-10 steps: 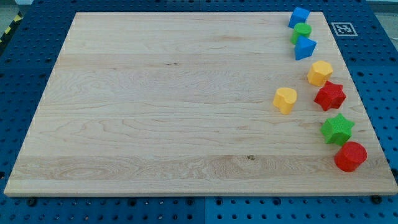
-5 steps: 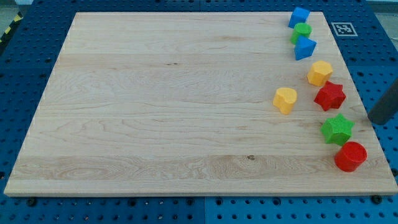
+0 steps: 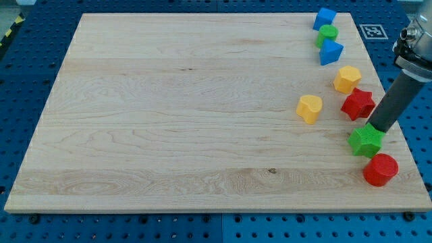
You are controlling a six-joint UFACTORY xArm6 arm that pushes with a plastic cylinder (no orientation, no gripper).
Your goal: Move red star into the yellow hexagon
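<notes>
The red star (image 3: 358, 104) lies near the board's right edge. The yellow hexagon (image 3: 347, 79) sits just above it, touching or nearly touching. My tip (image 3: 373, 128) is at the lower right of the red star, right at the top of the green star (image 3: 366, 140). The rod slants up to the view's right.
A yellow heart-like block (image 3: 310, 108) lies left of the red star. A red cylinder (image 3: 380, 169) sits below the green star. At the top right are a blue cube (image 3: 325, 18), a green cylinder (image 3: 328, 34) and a blue block (image 3: 331, 51). The wooden board (image 3: 169, 121) ends just right of these blocks.
The rod came in from the view's right edge and moved left, its tip now between the red star and the green star. No block has visibly moved.
</notes>
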